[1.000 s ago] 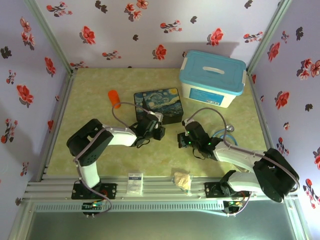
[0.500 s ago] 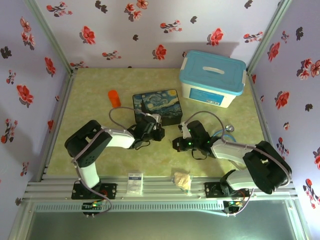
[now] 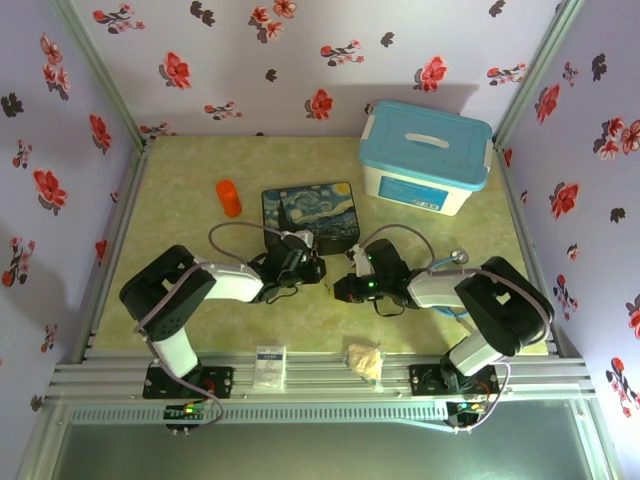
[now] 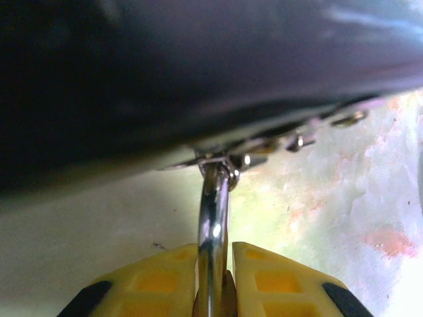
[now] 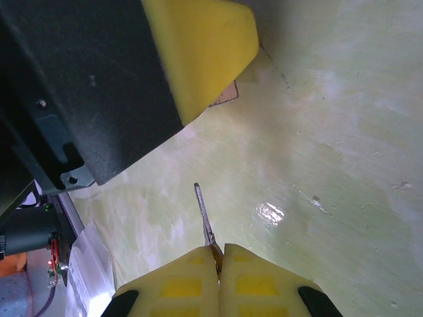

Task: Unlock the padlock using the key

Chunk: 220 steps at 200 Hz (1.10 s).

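Change: our left gripper (image 4: 215, 254) now clamps the padlock (image 4: 213, 221) by its shackle (image 4: 215, 191), while our right gripper (image 5: 219, 254) brings the pinched key (image 5: 204, 218) nearer.

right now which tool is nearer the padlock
Left. The left tool grips the padlock by its shackle at the box; the right tool holds the key, apart to its right.

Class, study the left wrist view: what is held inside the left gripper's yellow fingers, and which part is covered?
The padlock's silver shackle runs from between the left gripper's fingers to the dark box's latch. Its body is hidden between them.
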Tool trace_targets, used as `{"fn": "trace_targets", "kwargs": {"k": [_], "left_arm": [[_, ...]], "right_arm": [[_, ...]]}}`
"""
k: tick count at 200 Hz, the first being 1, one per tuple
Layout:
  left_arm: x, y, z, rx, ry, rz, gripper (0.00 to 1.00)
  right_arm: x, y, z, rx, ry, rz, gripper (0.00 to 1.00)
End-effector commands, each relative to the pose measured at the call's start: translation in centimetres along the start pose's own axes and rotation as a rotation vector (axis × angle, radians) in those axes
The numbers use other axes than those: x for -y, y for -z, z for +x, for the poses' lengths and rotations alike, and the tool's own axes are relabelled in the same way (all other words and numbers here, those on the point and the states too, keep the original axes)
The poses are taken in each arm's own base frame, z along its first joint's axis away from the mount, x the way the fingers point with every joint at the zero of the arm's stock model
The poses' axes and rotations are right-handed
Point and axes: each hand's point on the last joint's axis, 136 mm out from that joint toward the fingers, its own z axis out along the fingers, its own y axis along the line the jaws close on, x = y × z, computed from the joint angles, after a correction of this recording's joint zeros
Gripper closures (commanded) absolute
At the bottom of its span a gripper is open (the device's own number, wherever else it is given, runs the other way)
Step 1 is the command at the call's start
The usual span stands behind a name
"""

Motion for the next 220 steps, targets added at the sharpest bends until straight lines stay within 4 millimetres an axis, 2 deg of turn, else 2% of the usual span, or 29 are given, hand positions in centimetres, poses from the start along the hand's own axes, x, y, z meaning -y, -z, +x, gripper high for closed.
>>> {"fn": "trace_targets", "kwargs": {"k": [1, 22, 76, 106, 153, 220], "left_arm": [[2.3, 1.0, -1.8, 0.077, 0.049, 0.093, 0.98], [2.3, 1.0, -1.8, 0.085, 0.075, 0.105, 0.98], [2.9, 1.9, -2.5, 0.119, 0.106, 0.137, 0.98], [3.1, 2.1, -2.4, 0.127, 0.134, 0.158, 0.98], [3.9, 3.1, -3.1, 0.148, 0.162, 0.192, 0.97], [4.8, 3.7, -3.9, 0.159, 0.177, 0.23, 0.98]], "right_arm": [[-1.6, -0.2, -1.4, 0.032, -0.007, -0.079, 1.0], [-1.9, -0.6, -1.6, 0.031, -0.026, -0.116, 1.0], [-1.2, -1.1, -1.4, 0.016, -0.056, -0.115, 1.0], [-1.1, -0.7, -2.0, 0.037, -0.058, -0.134, 1.0], [-1.5, -0.6, -3.0, 0.057, -0.05, -0.156, 1.0], [-2.6, -0.3, -2.7, 0.052, -0.028, -0.219, 1.0]]}}
